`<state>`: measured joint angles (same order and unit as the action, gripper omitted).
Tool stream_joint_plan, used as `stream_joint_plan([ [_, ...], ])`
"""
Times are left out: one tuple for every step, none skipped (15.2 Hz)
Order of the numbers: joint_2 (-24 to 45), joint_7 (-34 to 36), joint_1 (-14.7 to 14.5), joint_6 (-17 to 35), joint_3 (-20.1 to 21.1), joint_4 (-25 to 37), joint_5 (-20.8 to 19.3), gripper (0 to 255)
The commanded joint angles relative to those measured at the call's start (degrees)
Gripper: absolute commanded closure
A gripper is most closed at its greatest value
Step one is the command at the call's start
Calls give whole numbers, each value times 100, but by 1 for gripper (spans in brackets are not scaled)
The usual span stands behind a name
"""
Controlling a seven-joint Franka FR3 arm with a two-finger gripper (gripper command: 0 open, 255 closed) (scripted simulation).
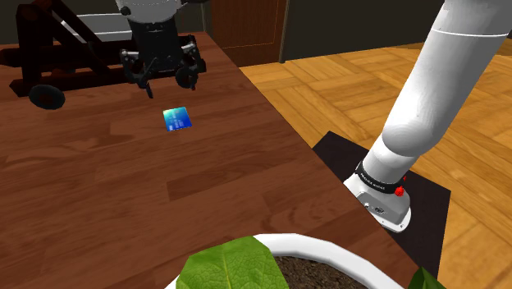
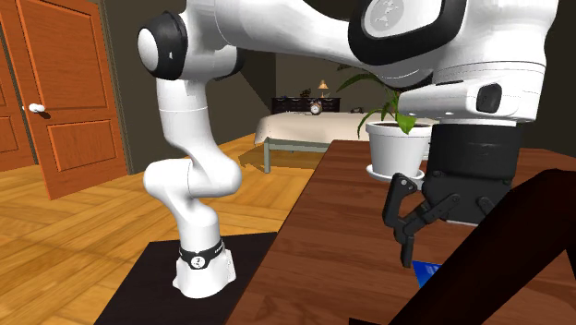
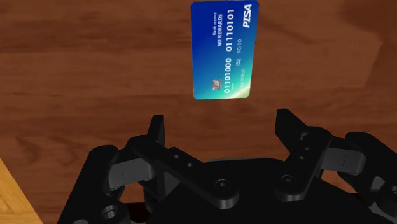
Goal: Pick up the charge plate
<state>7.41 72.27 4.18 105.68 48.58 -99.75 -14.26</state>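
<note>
The gripper (image 3: 221,121) has its two black fingers spread wide apart, with nothing between them, and it hangs above the table (image 1: 123,189) without touching the wood. The card (image 3: 222,51), blue with white print, lies flat on the table a little ahead of the fingertips, not between them. Its long sides run along the direction in which the hand looks, so the two fingers face its two long edges. In the shoulder view the card is in the far half of the table, some way in from the long edge beside the stand. The gripper hovers just beyond it, toward the far edge where a dark frame (image 1: 57,57) stands. I judge that the step in hand is the approach. To do it well, the hand should first come over the middle of the card and keep this turn of the wrist. Then it should go straight down until one fingertip is outside each long edge and close across the narrow width. The card is very thin and lies flush on the wood, so the tips must reach almost to the table, or I think they will close above it. A tilted hand may push the card away. I count one card, one gripper with two fingers, one dark frame, and one white pot (image 1: 328,246) with a green plant at the near edge.
</note>
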Motion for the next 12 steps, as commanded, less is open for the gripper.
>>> stream_joint_plan([
  [190, 168, -79, 60, -8, 49, -173, 0],
  [200, 185, -80, 132, -14, -18, -186, 0],
  [211, 203, -80, 203, -20, -84, -201, 0],
  [225, 222, -80, 274, -24, -148, -217, 0],
  [240, 242, -81, 344, -29, -210, -236, 0],
  [267, 276, -84, 453, -38, -305, -267, 0],
  [267, 276, -84, 453, -37, -305, -267, 0],
  [267, 275, -84, 453, -37, -305, -267, 0],
  [279, 279, -88, 453, -39, -297, -277, 255],
  [272, 274, -84, 454, -39, -302, -271, 255],
  [274, 274, -84, 454, -39, -302, -272, 255],
  [268, 275, -83, 455, -38, -307, -268, 255],
])
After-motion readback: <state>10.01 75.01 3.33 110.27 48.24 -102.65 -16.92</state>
